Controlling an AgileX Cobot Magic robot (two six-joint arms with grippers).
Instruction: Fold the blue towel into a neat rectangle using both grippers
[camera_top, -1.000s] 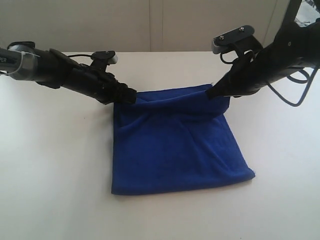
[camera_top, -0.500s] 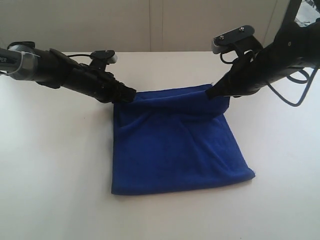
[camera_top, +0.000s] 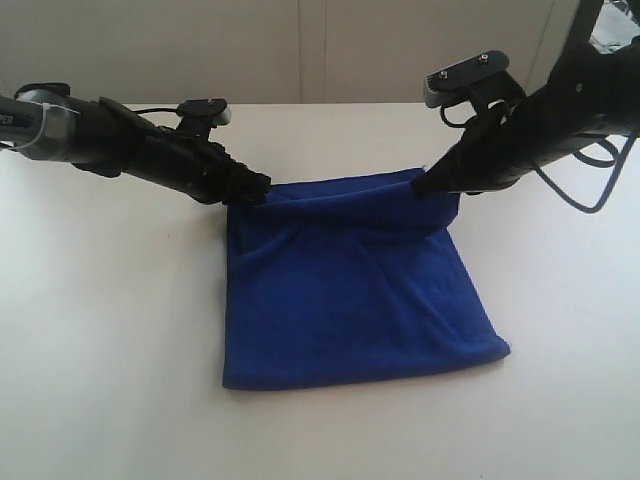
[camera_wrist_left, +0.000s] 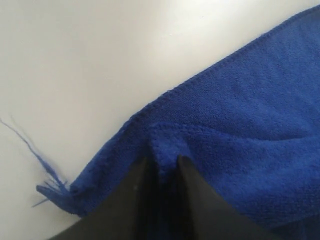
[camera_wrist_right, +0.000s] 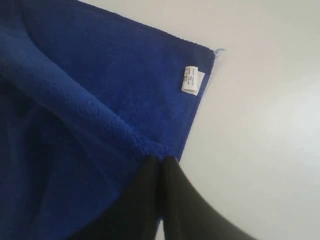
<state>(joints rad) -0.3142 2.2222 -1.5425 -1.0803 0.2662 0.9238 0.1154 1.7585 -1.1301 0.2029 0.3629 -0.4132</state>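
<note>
Two black pincer arms, the left gripper (camera_top: 260, 190) still closing and the right gripper (camera_top: 427, 187) shut, work near the far edge of the soft deep-blue cloth towel (camera_top: 350, 300) on the white table (camera_top: 110, 330), likely to fold it.

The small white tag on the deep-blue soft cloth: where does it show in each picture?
Exterior view: no tag visible on the royal-blue microfibre towel.
Left wrist view: not in it.
Right wrist view: small white fabric tag at the towel's corner, beside the bare white table.
Shared landmark: the towel's hemmed edge.
</note>
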